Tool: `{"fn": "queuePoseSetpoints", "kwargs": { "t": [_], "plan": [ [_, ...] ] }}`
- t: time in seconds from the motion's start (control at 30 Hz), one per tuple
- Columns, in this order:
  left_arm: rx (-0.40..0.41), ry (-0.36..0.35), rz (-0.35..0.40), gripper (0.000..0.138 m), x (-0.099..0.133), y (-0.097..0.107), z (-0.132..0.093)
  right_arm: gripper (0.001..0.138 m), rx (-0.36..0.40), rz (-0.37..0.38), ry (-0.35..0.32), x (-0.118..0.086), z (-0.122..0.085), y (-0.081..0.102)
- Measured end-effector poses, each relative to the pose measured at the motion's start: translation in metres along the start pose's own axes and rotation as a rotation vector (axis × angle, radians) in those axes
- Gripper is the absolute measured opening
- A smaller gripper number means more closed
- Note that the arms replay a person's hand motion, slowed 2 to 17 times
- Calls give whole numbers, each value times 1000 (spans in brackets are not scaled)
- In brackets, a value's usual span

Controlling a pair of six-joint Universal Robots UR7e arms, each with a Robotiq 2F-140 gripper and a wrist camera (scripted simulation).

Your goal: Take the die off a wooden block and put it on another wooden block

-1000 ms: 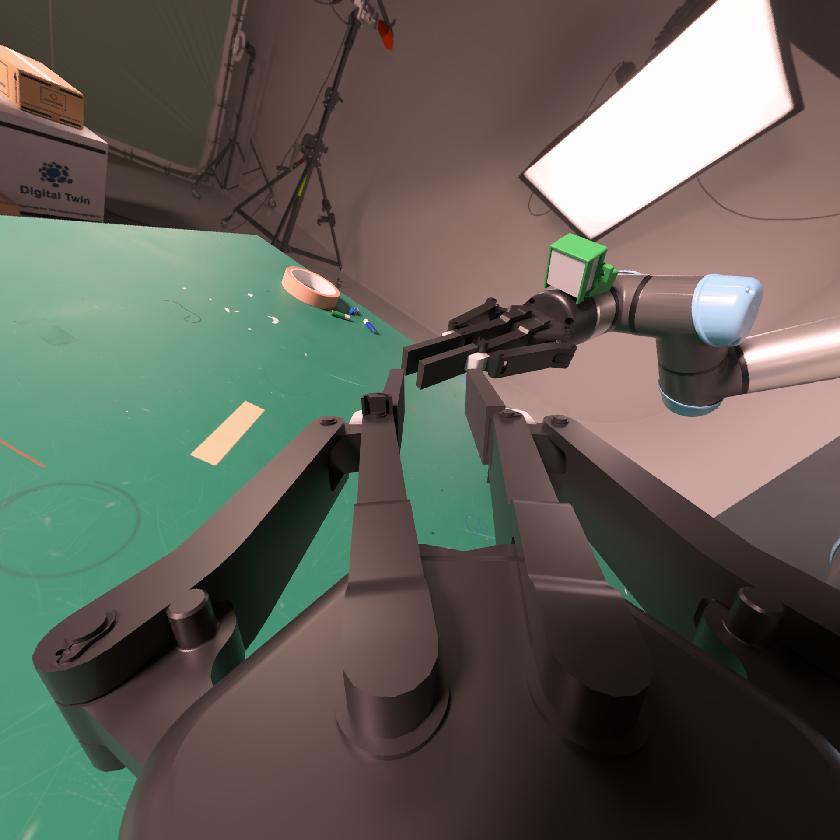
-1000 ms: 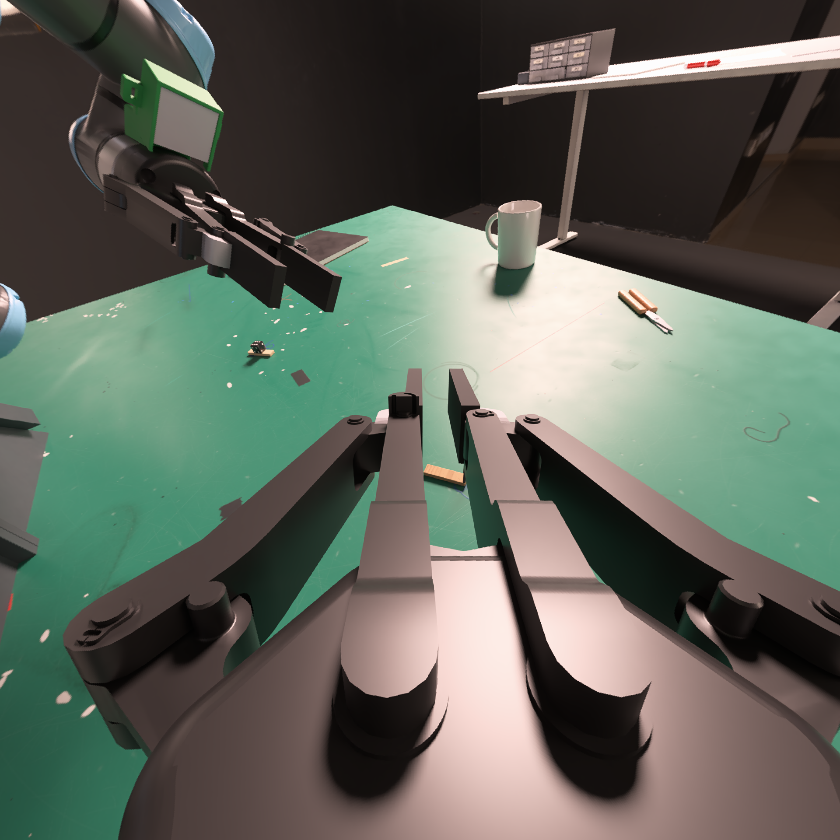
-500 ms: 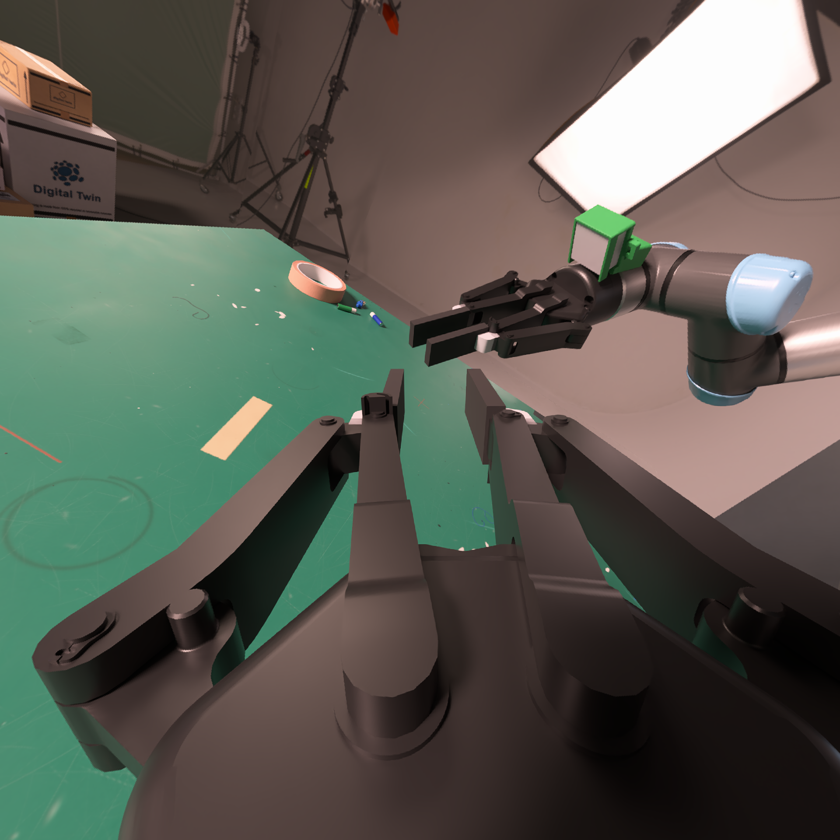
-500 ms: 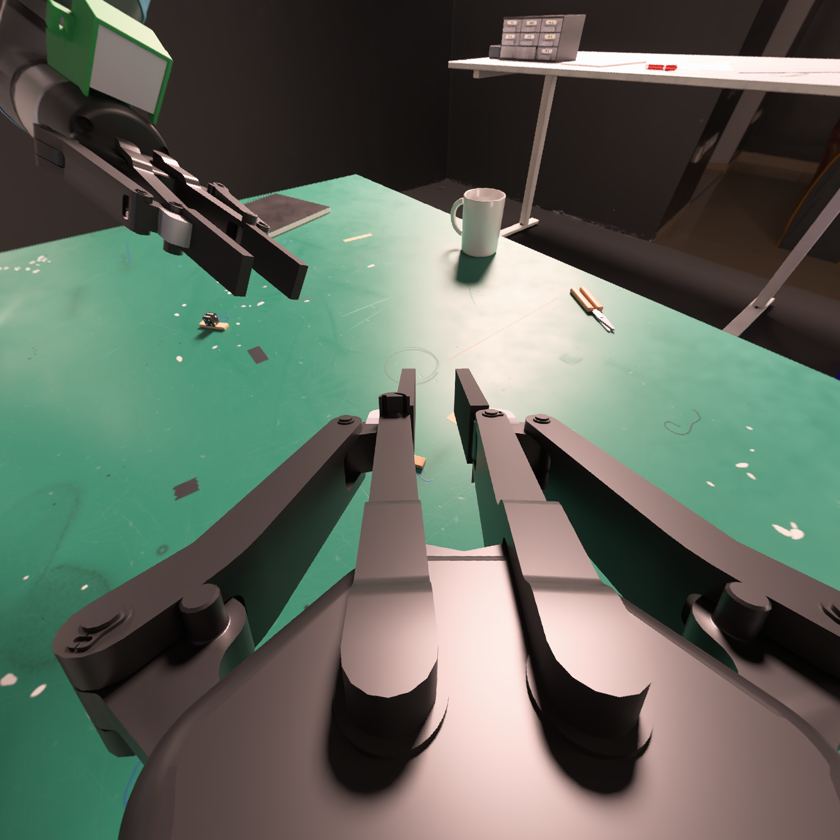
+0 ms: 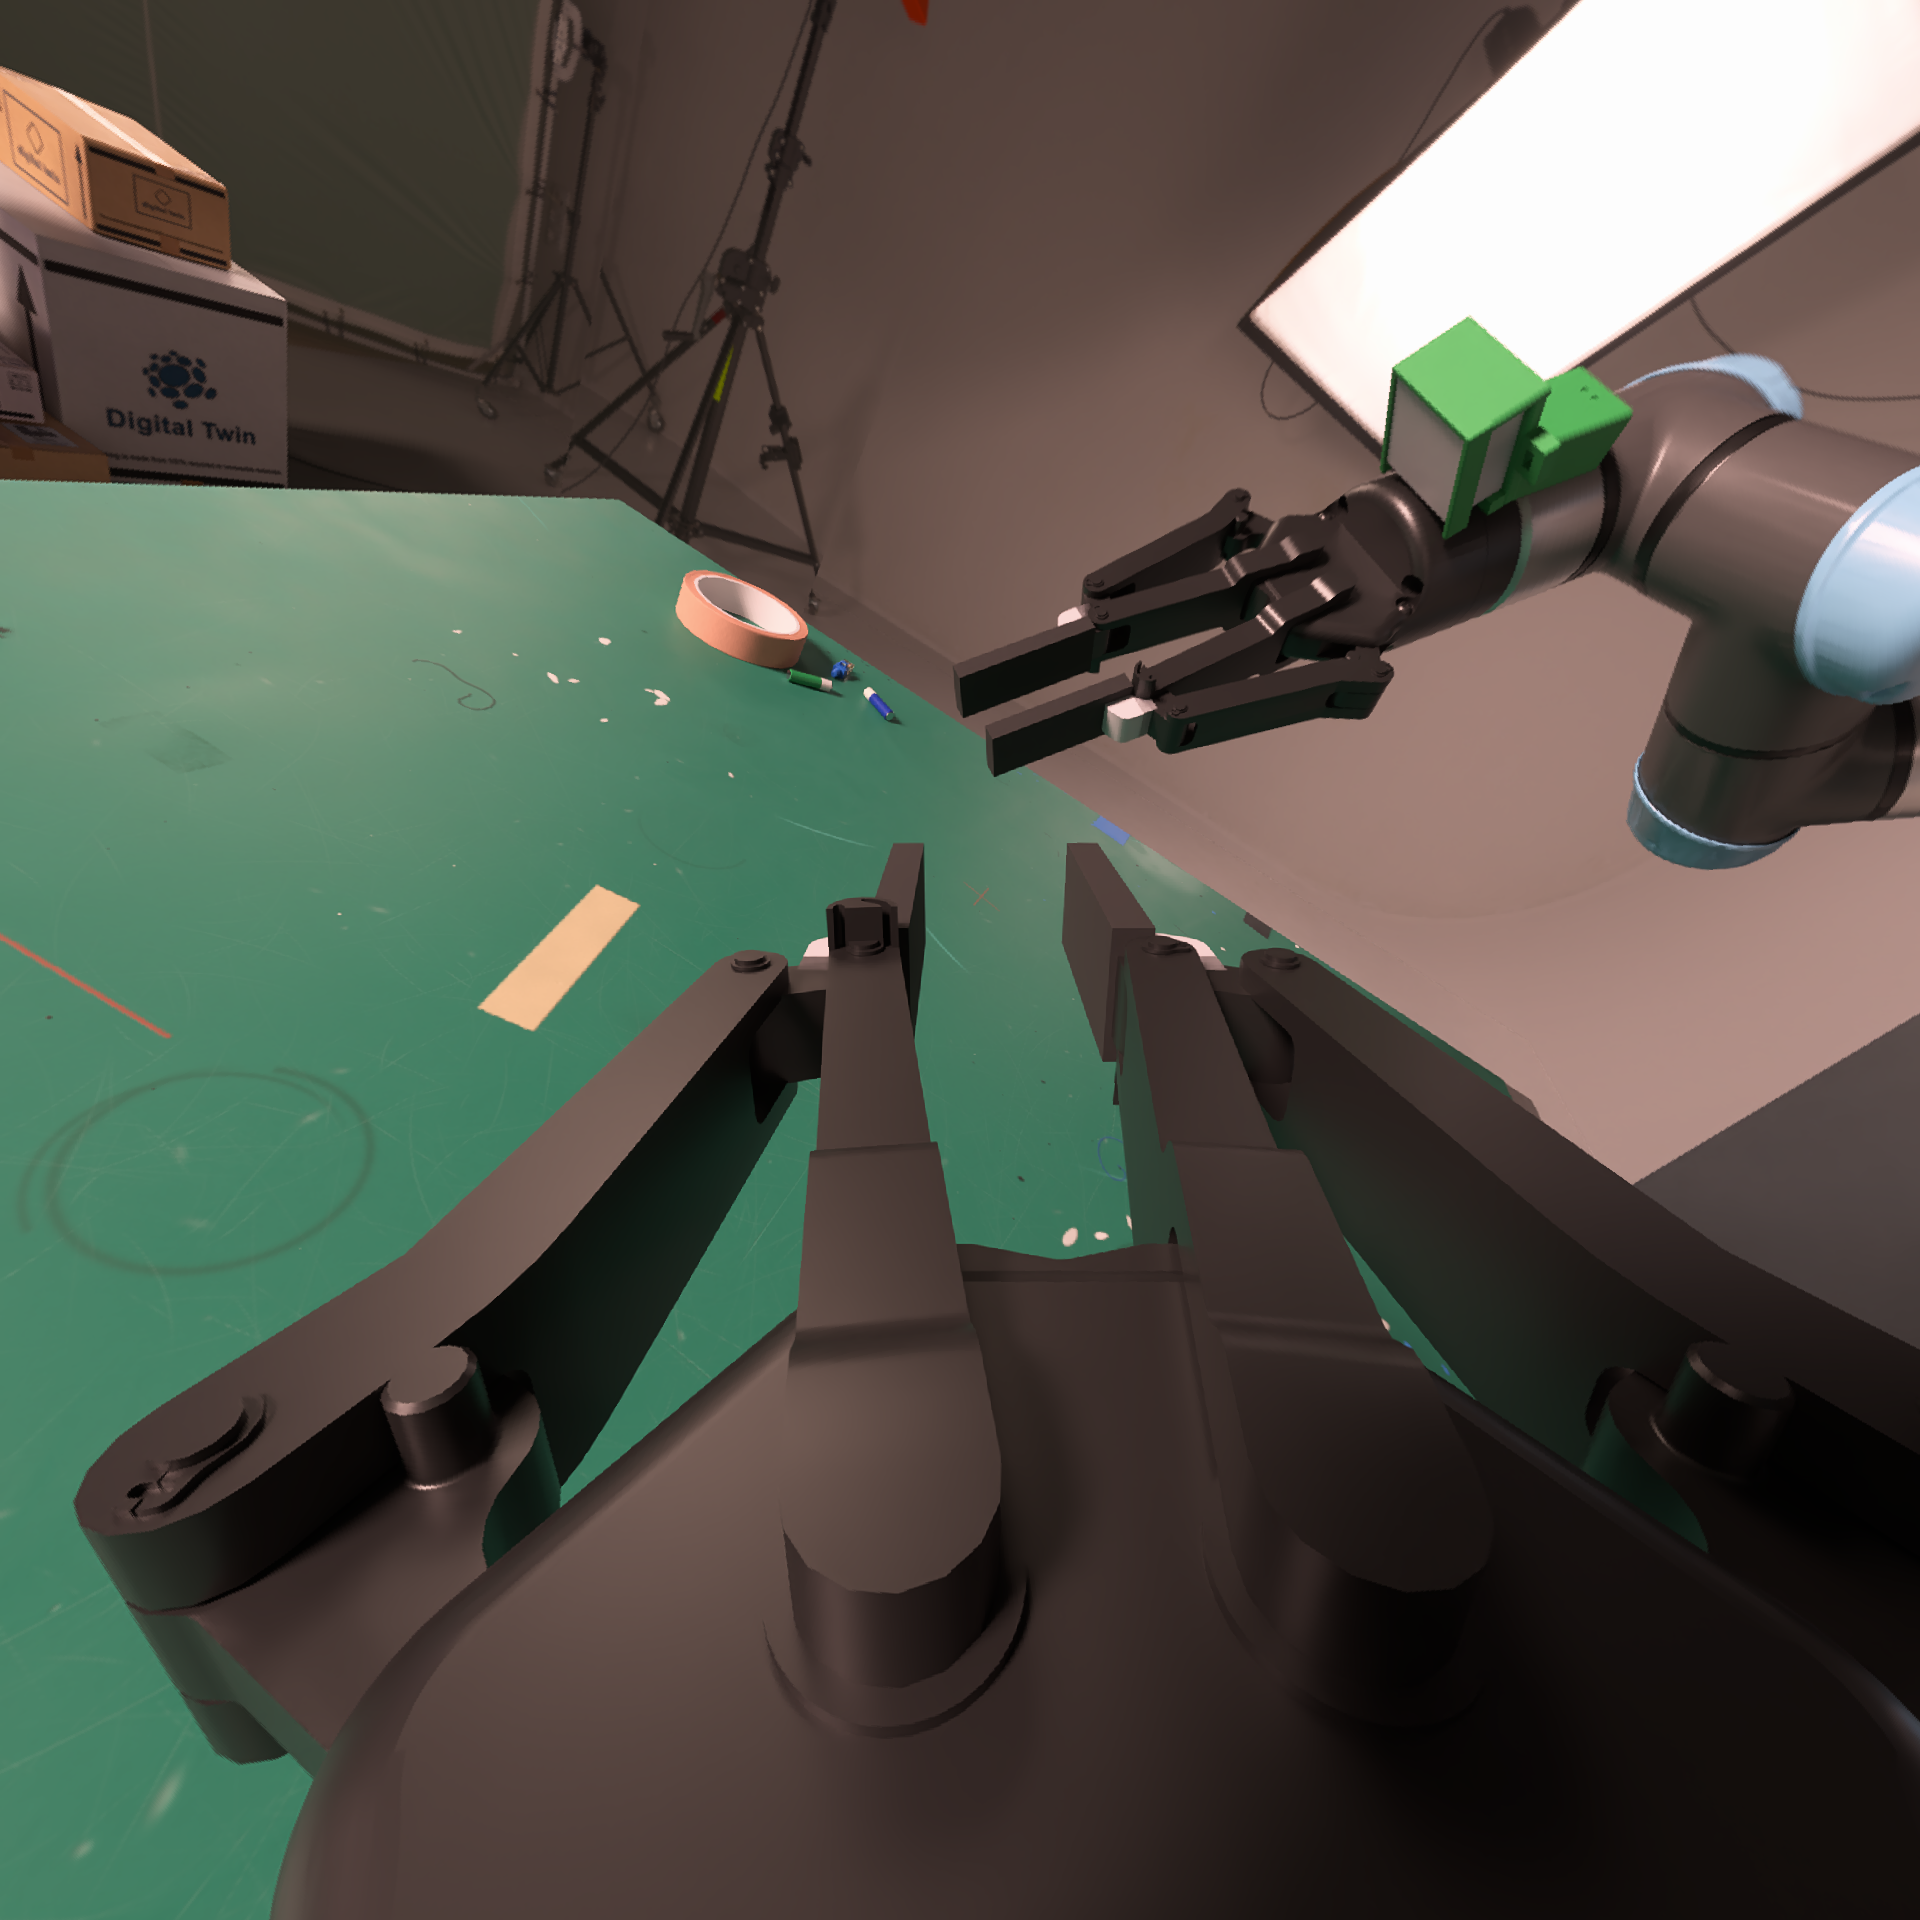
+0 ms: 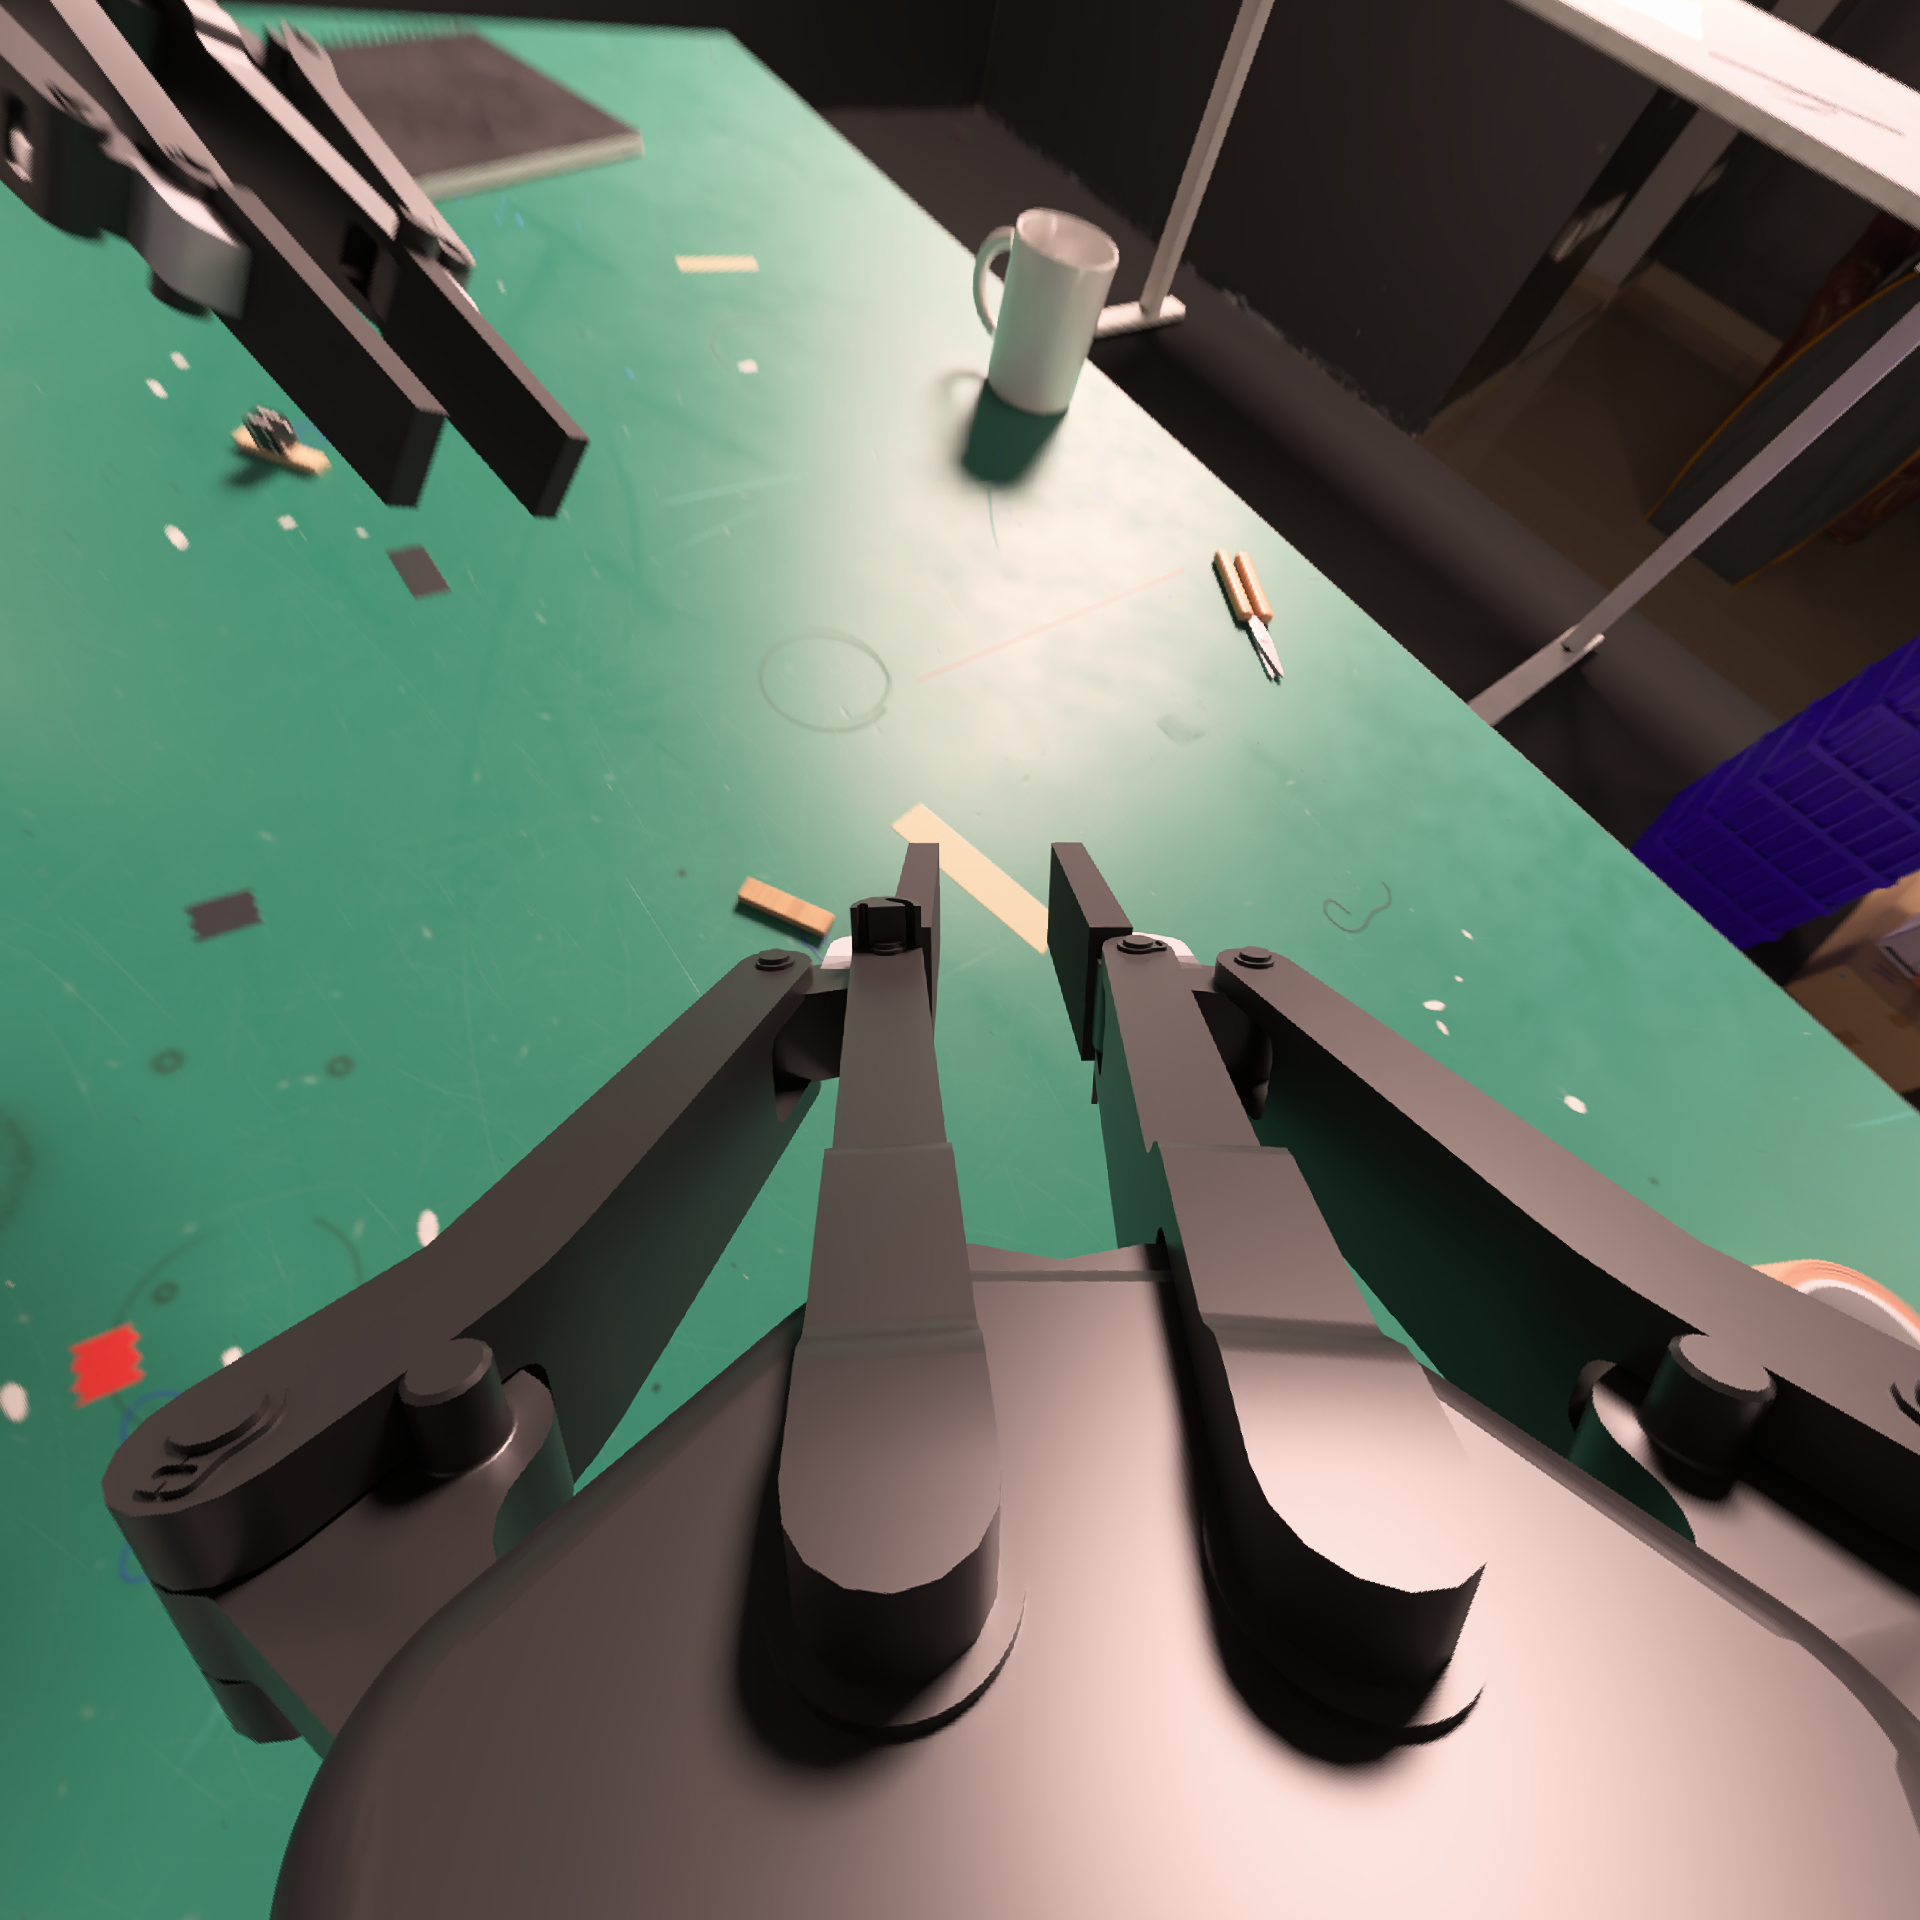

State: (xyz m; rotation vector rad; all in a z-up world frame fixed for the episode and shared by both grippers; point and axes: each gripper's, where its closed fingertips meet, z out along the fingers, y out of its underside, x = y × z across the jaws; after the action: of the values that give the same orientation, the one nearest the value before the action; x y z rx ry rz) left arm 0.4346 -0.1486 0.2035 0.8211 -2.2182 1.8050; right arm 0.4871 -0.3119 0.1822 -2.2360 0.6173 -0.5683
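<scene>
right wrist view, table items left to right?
red tape scrap → die on its wooden block → empty wooden block → white mug → small pliers → roll of tape at the right edge.

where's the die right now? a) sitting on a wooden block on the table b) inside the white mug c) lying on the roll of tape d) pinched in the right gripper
a: in the right wrist view the small dark die sits on a wooden block on the green table, and neither gripper is holding it.
</scene>
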Motion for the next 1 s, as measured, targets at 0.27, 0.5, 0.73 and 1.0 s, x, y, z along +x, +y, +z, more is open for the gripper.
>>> {"fn": "queuePoseSetpoints", "kwargs": {
  "t": [0.27,0.5,0.73,1.0],
  "plan": [
    [-18,1,0,36,0,4,3,30,-245,-172,41,17,8,23],
    [-31,9,1,36,2,6,5,32,-423,-272,28,28,23,38],
    [-46,2,10,36,3,8,7,35,-575,-240,-9,37,38,54],
    [-64,-15,32,36,4,8,6,37,-679,-148,-57,42,55,64]
  ]
}}
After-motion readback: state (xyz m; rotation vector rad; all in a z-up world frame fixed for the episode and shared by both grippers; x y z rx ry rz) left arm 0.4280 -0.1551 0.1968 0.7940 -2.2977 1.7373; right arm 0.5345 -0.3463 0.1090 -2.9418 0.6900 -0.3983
